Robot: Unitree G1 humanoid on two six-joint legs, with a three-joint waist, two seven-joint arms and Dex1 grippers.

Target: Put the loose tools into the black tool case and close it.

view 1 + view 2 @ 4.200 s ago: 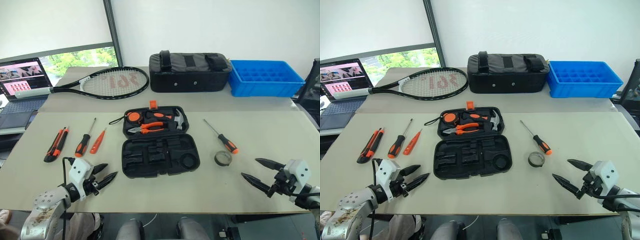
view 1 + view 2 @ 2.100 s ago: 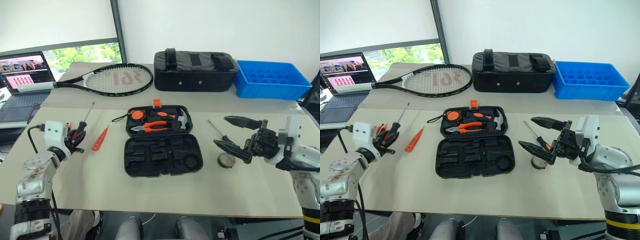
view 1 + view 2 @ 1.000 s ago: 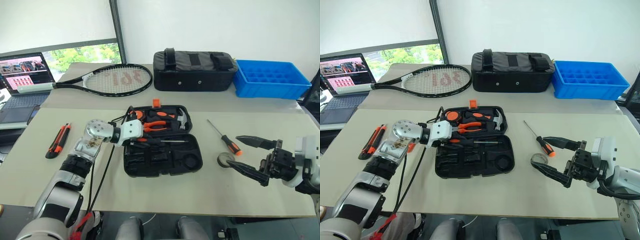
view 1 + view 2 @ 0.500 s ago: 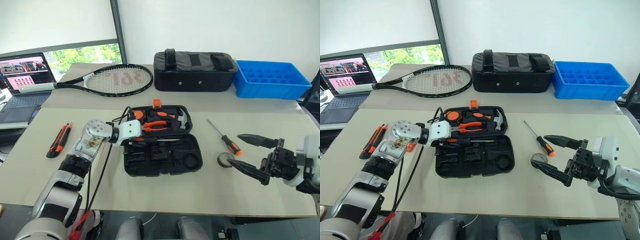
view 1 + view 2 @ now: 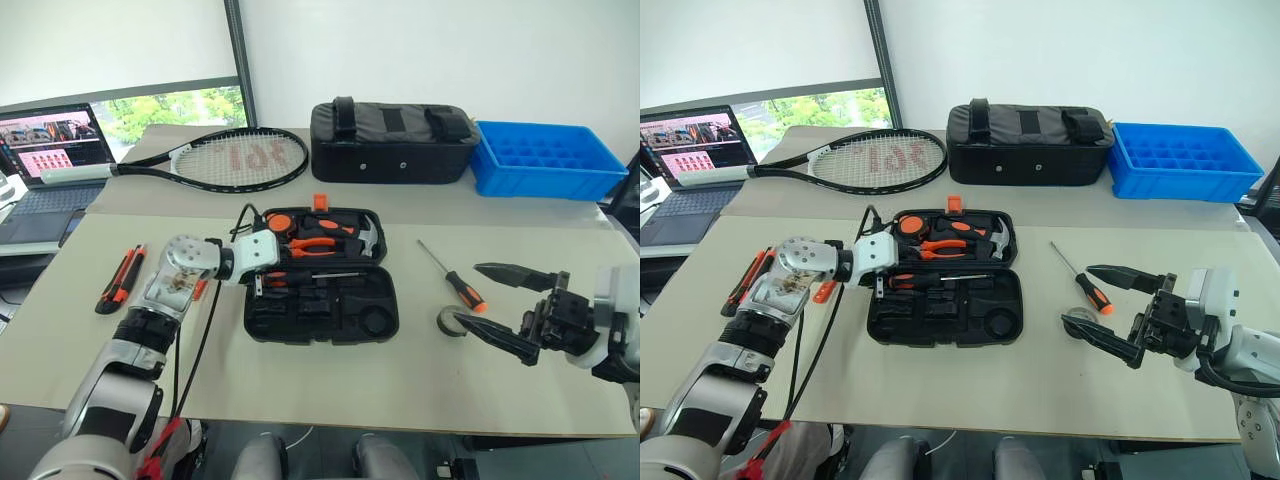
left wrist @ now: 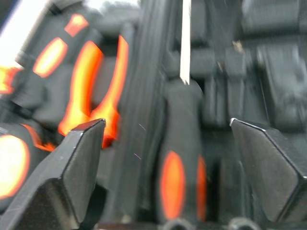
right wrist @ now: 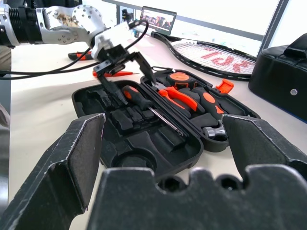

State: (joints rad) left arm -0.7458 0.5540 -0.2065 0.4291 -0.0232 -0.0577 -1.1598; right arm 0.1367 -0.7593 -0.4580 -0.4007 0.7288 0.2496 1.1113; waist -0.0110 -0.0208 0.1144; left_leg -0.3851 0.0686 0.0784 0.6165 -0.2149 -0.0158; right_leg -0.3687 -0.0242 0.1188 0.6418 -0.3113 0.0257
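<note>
Black moulded case (image 5: pixel 322 290) lies open mid-bench (image 5: pixel 300 380) — one orange-and-black screwdriver (image 5: pixel 300 277) lies inside it, along the hinge edge of the near half. Your left pincer (image 7: pixel 122 72) hangs just over that screwdriver's handle, fingers spread, gripping nothing. Your right pincer (image 5: pixel 505 305) is raised well above the bench at the right side, fingers wide apart and empty, tape roll (image 5: pixel 452 322) just beside its lower fingertip. Second screwdriver (image 5: pixel 450 277) lies between case and right pincer. Utility knife (image 5: pixel 119 280) still out on the far left; thin orange screwdriver (image 5: pixel 824 291) mostly hidden behind your left wrist. Pliers (image 5: pixel 312 245) sit in the far half.
</note>
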